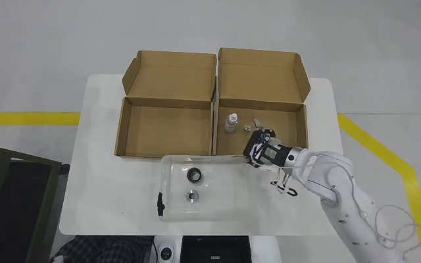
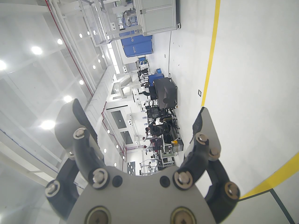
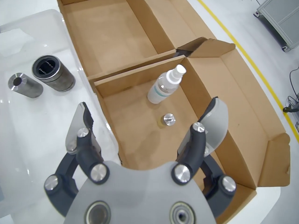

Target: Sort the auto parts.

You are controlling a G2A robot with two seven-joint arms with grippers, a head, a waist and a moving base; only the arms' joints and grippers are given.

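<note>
My right jaws hang released, nothing between them, over the near wall of the right-hand cardboard box (image 3: 233,89). Just ahead of them, on the box floor, sits a small metal knob (image 3: 169,119). Beyond it stands a white spray bottle (image 3: 165,87). To their left, in the clear tray (image 3: 46,16) on the counter (image 1: 99,131), stand two steel cylinders just beside each other — a dark-bored bushing (image 3: 53,72) and a smaller sleeve (image 3: 24,85). My left jaws are released too, holding nothing, pointed off across the hall.
</note>
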